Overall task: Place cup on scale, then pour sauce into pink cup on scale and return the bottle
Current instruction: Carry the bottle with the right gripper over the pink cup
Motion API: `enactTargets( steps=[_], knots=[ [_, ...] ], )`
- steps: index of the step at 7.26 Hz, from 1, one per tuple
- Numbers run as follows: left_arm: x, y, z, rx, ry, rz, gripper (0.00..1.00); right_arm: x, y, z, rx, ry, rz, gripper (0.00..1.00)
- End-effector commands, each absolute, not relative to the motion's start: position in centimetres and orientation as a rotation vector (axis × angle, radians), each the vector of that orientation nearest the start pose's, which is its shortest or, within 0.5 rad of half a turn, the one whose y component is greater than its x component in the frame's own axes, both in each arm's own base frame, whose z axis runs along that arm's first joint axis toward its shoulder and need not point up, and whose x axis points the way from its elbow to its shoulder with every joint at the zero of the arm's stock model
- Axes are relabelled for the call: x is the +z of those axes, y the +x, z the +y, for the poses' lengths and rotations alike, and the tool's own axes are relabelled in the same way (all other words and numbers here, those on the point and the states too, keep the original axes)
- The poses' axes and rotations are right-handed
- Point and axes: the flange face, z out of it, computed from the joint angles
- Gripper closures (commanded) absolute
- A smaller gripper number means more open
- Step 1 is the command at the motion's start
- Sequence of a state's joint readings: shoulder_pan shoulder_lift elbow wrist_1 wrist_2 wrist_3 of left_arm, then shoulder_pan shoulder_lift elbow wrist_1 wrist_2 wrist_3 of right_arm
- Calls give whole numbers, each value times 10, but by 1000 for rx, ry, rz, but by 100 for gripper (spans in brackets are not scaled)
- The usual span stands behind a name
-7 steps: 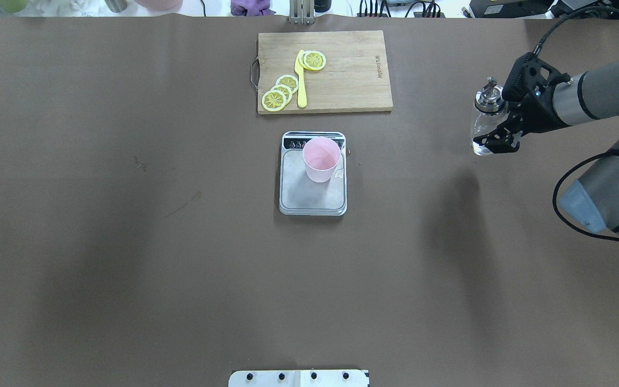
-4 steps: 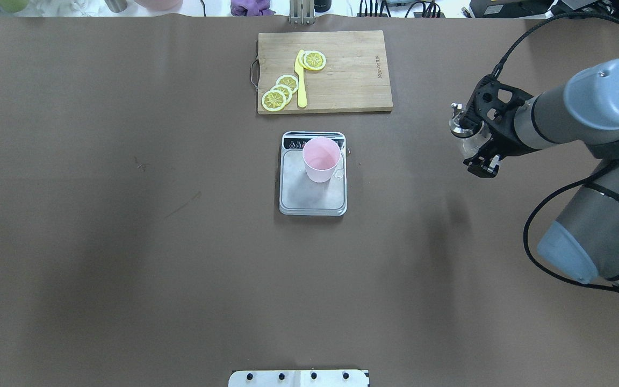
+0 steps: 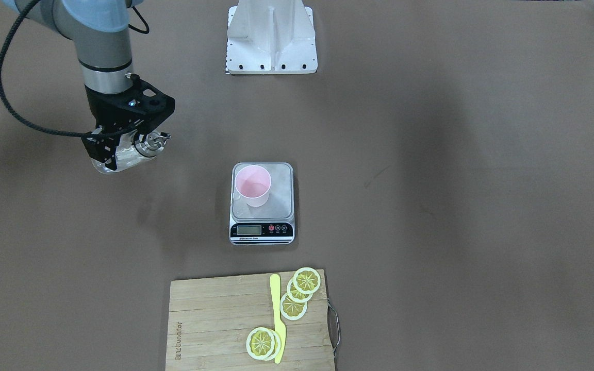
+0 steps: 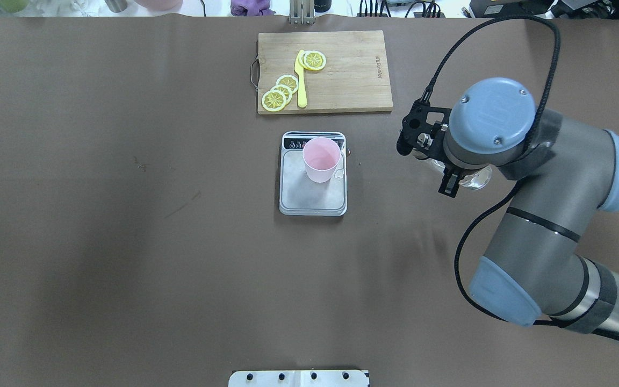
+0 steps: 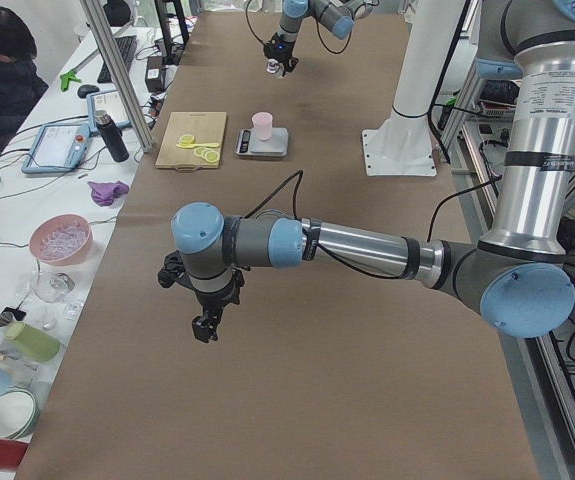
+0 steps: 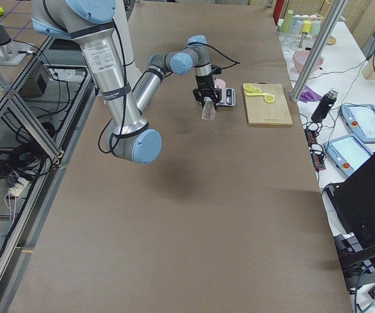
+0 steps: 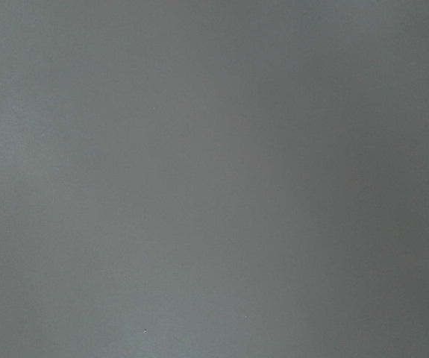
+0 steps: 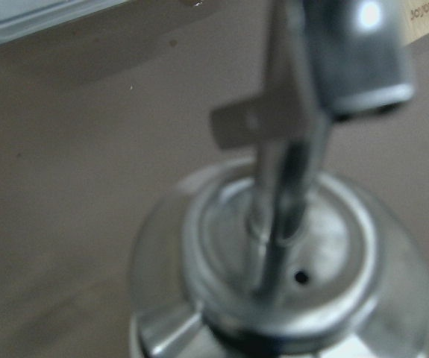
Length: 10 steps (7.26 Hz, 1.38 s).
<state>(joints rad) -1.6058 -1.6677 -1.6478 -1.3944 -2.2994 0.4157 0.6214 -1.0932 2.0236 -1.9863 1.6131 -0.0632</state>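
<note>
Front view: right gripper (image 3: 116, 152) clamped shut around bottle (image 3: 134, 152), upper left of frame, spout tipped toward cup (image 3: 252, 186), already on scale (image 3: 279, 190) at centre. Overhead: bottle right of centre, well apart from cup. Looks like the carry step, no pouring yet. Next, probably: get spout over rim, then tilt gently. Left-end view: left gripper (image 5: 207, 325) above bench (image 5: 367, 380), can't tell if open.

Brown table (image 4: 127, 242) with scale (image 4: 309, 198) and cutting board (image 4: 352, 75)
</note>
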Motion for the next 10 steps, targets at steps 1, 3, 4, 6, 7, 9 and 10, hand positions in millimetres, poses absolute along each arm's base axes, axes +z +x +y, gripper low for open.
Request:
enactTargets(
  steps=[1,3,4,6,7,9,10],
  knots=[
    [592,-85,-524,362,161,716,2,256,-412,-428,-1031,409,-166,100],
    [592,-85,-524,361,158,717,2,244,-443,-438,-1046,355,-86,100],
    [592,-85,-524,360,156,718,2,239,-457,-442,-1043,324,-70,100],
    [593,-85,-523,359,153,718,2,228,-482,-457,-1040,269,-18,100],
    [593,-85,-523,360,151,719,2,222,-493,-464,-1041,238,3,100],
    [594,-85,-523,359,149,719,2,227,-507,-471,-1048,186,31,100],
    [594,-85,-523,358,149,719,2,218,-517,-479,-1049,151,56,100]
  ],
)
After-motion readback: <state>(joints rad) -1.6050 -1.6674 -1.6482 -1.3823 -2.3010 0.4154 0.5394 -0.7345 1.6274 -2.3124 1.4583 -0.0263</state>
